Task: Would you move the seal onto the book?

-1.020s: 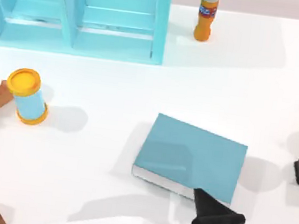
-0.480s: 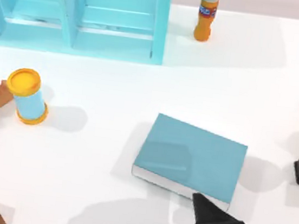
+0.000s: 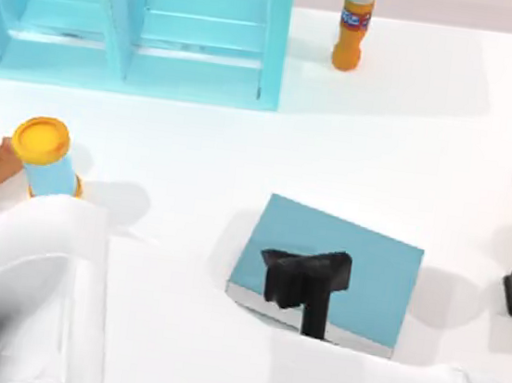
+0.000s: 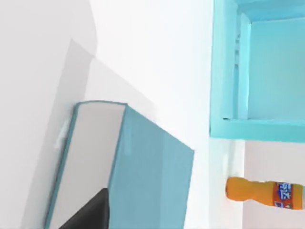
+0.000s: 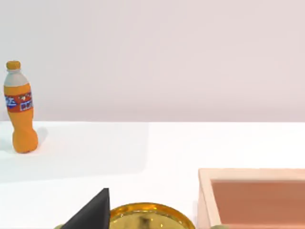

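The left gripper point(image 3: 306, 277) hangs over the book point(image 3: 368, 271), which lies near the desk's front edge, right of the middle. I cannot tell how its jaws stand, or where the seal is. The seal should be small, light and hard; hold it by its sides.

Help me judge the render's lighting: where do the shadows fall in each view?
Top view: soft grey shadows flank the book, which lies under the left gripper, and the orange bottle throws a pale patch toward the table's right. Left wrist view: a faint grey wedge lies on the table beside the book. Right wrist view: the bottle's pale shadow spreads across the table.
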